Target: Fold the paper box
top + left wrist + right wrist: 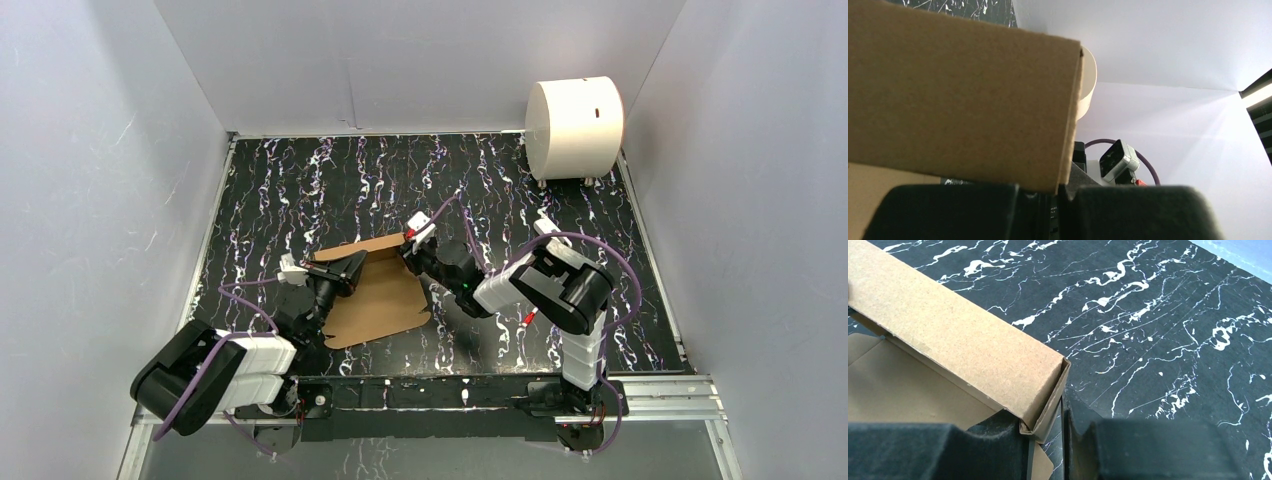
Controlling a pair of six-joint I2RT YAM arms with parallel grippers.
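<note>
The paper box [385, 295] is a brown cardboard piece lying on the black marbled table between the arms, with its far long wall folded up. My left gripper [345, 272] is near the middle of that wall. In the left wrist view its jaws [1048, 192] are closed below the raised flap [948, 90]. My right gripper [412, 250] is at the wall's right end. In the right wrist view it [1048, 425] pinches the folded corner of the wall [963, 345], with the box floor to the left.
A large white cylinder [573, 127] stands at the back right corner and also shows in the left wrist view [1089, 80]. White walls enclose the table [480, 180] on three sides. The right arm's wrist camera [1118, 160] sits just past the flap.
</note>
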